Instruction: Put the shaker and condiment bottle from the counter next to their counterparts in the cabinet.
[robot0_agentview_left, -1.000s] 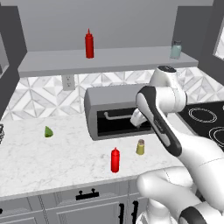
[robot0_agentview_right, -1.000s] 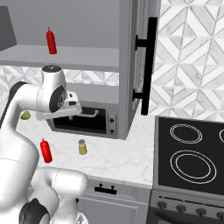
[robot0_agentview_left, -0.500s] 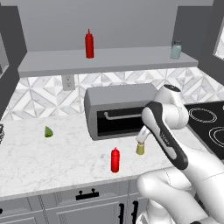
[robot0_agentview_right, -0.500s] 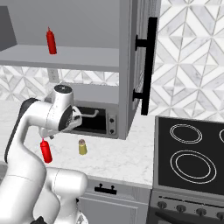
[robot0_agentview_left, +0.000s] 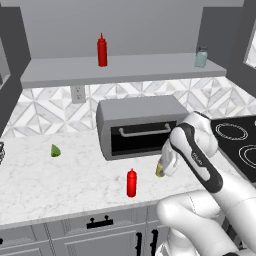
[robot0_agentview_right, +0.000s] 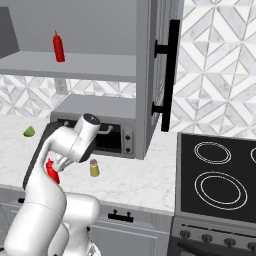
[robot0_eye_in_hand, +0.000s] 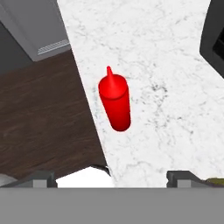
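I've got the gripper (robot0_eye_in_hand: 109, 175) spread wide and empty above the counter (robot0_eye_in_hand: 175, 65), tips straddling the view, the upright condiment bottle (robot0_eye_in_hand: 114, 103) farther off beyond them, shaker (robot0_agentview_left: 160, 170) just beside my hand.

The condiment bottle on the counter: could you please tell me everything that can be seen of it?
The condiment bottle is a plain red squeeze bottle, plastic by its look, with a rounded shoulder narrowing to a pointed cone nozzle. It shows no label. It stands upright on the white veined counter near the front edge, in front of the grey toaster oven and left of the olive-yellow shaker. Nothing touches it but the counter. The open gripper looks down on it from above, apart from it.
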